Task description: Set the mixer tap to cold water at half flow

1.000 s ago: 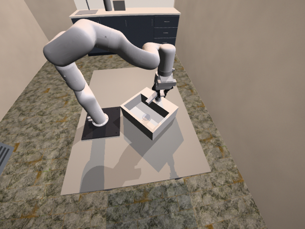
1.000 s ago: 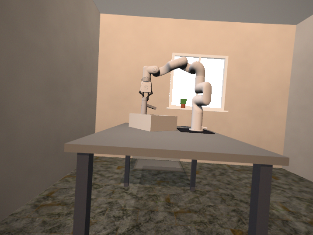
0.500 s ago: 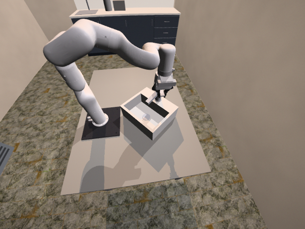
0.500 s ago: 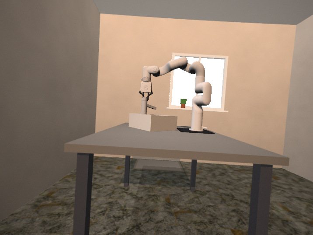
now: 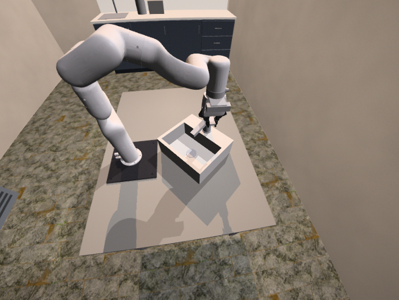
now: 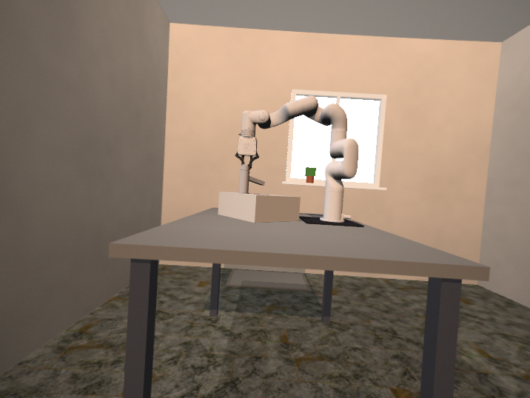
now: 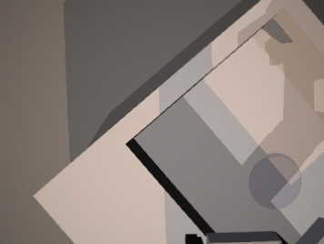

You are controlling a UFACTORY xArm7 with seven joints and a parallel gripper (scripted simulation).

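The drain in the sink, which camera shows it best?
The wrist view: the round drain appears large on the basin floor, though partly in shadow. The top view shows it small inside the sink. The exterior view hides it behind the sink's wall.

- I am scanning all three views and no legible text, label, brand, number or sign is showing on anything.
- I am not making out any marking on the arm's links or on the pincer housing [image 6: 246,145]; a faint pattern on the housing is showing in the exterior view, too small to read.
- The sink box [image 5: 215,154], the tap [image 6: 243,177] and the desk [image 6: 300,252] are showing plain, unmarked surfaces.
- The cabinet [image 5: 180,33] at the back is showing only plain fronts and handles.
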